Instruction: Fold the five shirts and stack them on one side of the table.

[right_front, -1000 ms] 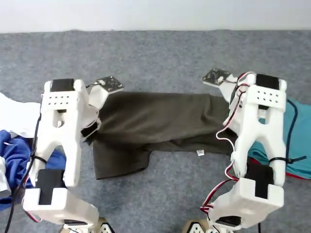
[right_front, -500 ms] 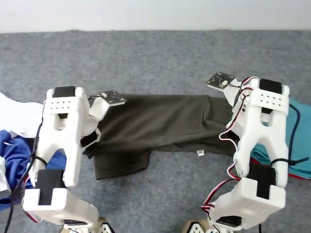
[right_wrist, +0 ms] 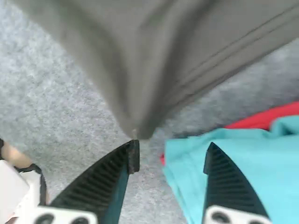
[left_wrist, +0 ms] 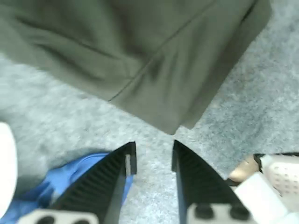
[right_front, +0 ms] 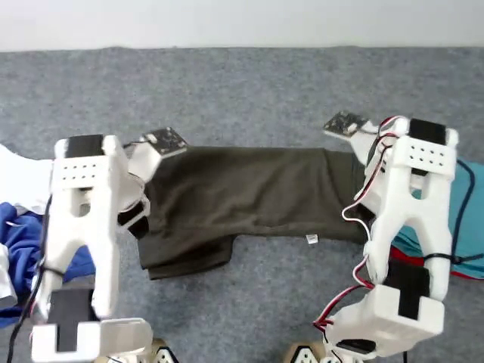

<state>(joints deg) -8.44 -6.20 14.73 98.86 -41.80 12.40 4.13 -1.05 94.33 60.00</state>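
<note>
A dark olive shirt [right_front: 242, 193], folded into a long band, lies across the middle of the grey carpeted table [right_front: 242, 91]. My left arm [right_front: 83, 197] stands over its left end. In the left wrist view my left gripper [left_wrist: 153, 149] is open above bare carpet, just short of the shirt's corner [left_wrist: 173, 126], and holds nothing. My right arm [right_front: 412, 189] stands over the shirt's right end. My right gripper [right_wrist: 172, 149] is open wide and empty, with the olive shirt's edge [right_wrist: 135, 126] just beyond its fingertips.
A blue shirt [right_front: 23, 242] and a white cloth [right_front: 19, 178] lie heaped at the left edge; the blue one [left_wrist: 70, 179] sits under my left finger. A teal shirt [right_front: 469, 197] over a red one [right_front: 461, 272] lies at the right edge. Open carpet stretches behind the olive shirt.
Both arms have drawn outward from the shirt's ends. The shirt's left end has settled a little flatter.
</note>
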